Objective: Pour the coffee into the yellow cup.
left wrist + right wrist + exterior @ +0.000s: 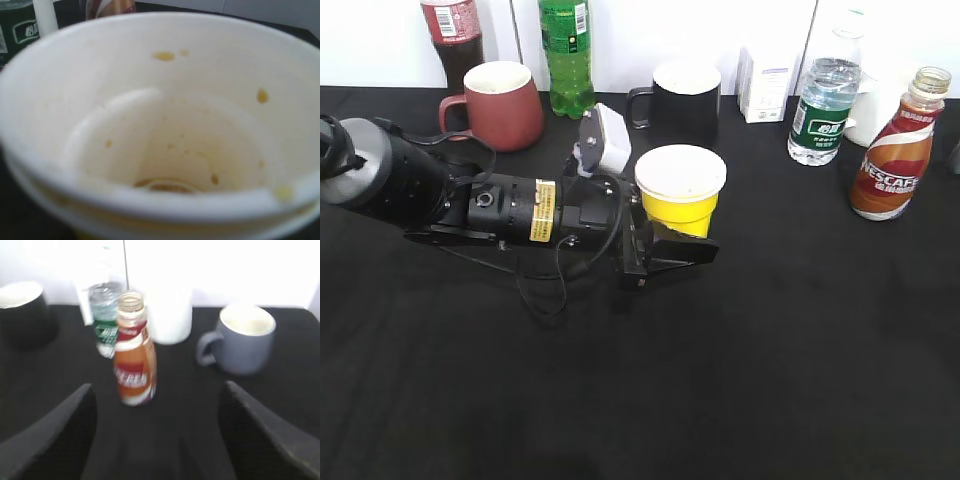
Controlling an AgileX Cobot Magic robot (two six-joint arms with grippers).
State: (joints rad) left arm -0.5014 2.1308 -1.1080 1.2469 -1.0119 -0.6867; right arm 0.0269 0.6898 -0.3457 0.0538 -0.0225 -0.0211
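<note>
The yellow cup (681,193), white inside, stands upright mid-table between the fingers of my left gripper (672,243), which is shut on its lower part. In the left wrist view the cup (165,115) fills the frame, with brown drops on its wall and a small brown trace at the bottom; the jaws are hidden. The Nescafe coffee bottle (895,150) stands upright at the far right, its neck uncapped. In the right wrist view it (134,357) stands ahead of my right gripper (157,435), which is open, empty and apart from it.
Along the back stand a cola bottle (452,35), a dark red mug (500,105), a green bottle (567,55), a black mug (685,100), a white carton (767,85) and a water bottle (823,100). A grey mug (245,340) stands right of the coffee bottle.
</note>
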